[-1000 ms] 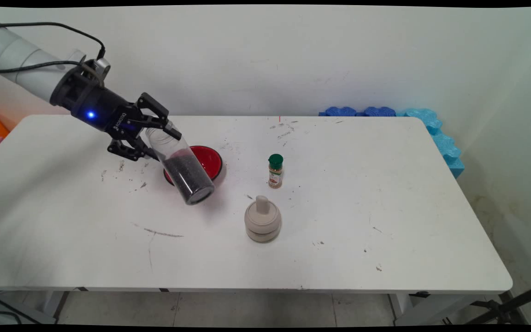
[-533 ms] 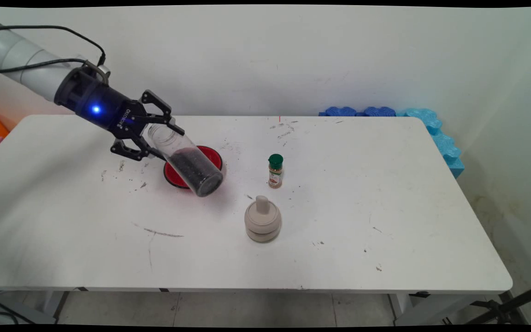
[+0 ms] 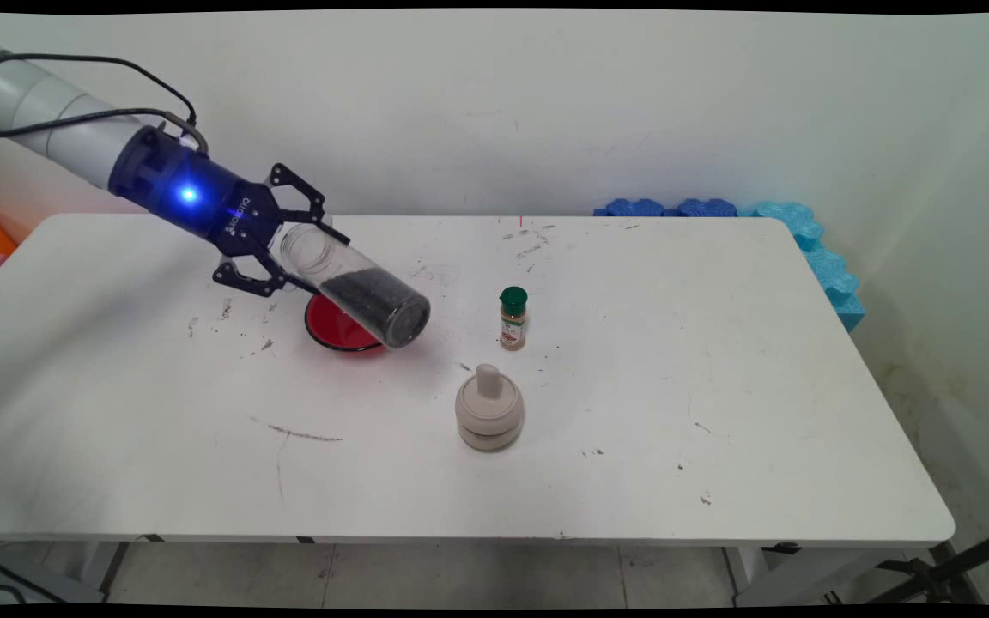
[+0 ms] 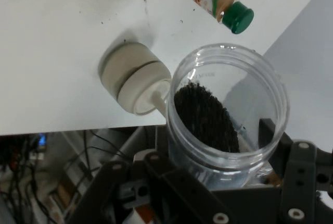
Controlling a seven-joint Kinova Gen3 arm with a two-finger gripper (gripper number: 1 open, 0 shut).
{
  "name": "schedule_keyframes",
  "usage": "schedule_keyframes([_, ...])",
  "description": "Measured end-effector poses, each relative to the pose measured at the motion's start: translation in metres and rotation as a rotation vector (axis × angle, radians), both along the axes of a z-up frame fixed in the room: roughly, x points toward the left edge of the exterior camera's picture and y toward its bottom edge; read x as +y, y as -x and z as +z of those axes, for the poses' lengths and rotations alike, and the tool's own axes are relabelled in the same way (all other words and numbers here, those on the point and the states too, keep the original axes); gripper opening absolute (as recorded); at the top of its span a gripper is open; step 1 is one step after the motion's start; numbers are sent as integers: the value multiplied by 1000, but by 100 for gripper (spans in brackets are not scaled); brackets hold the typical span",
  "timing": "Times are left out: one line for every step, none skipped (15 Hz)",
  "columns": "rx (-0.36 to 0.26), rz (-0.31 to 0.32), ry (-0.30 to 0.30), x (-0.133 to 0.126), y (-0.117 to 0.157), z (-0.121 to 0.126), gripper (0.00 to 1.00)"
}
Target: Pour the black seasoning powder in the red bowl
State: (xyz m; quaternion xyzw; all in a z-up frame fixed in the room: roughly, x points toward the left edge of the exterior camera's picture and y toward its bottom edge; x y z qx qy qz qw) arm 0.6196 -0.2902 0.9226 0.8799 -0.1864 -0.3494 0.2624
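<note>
The black two-finger gripper [image 3: 293,249] swung the clear plastic jar of black grains [image 3: 357,286] up toward level, its base rising rightward above the red bowl [image 3: 336,330].

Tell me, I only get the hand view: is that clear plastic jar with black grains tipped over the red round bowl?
Observer: In the main view the clear plastic jar slants base-down, its base end above the red round bowl's right rim.
Visitor: Where does the black gripper hold it?
Observer: The black gripper clamps the mouth end, which is the higher end.
Visitor: Anything past the table?
Observer: Blue foam mats line the wall at the far right corner.
</note>
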Motion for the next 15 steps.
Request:
schedule_keyframes([12,15,-12,-1,0,-1,0])
schedule_keyframes([21,24,-21,-1,-1,-1,0])
schedule_keyframes([34,37,-32,-1,-1,-1,0])
schedule_keyframes([43,46,-41,-2,-1,-1,0])
schedule_keyframes([55,59,-52,-2,-2,-2,0])
schedule_keyframes([69,74,-66,-3,-2,-2,0])
schedule_keyframes([82,89,-79,-3,-3,-3,0])
schedule_keyframes([92,102,-89,-4,-4,-4,0])
schedule_keyframes([99,110,-96,-4,-5,-4,0])
schedule_keyframes([109,121,-105,-5,-5,-5,0])
schedule_keyframes([115,129,-112,-5,-6,-5,0])
schedule_keyframes([124,139,-120,-6,-7,-6,0])
schedule_keyframes([130,146,-126,-6,-7,-6,0])
schedule_keyframes([140,157,-135,-6,-7,-7,0])
schedule_keyframes([148,167,-143,-7,-8,-7,0])
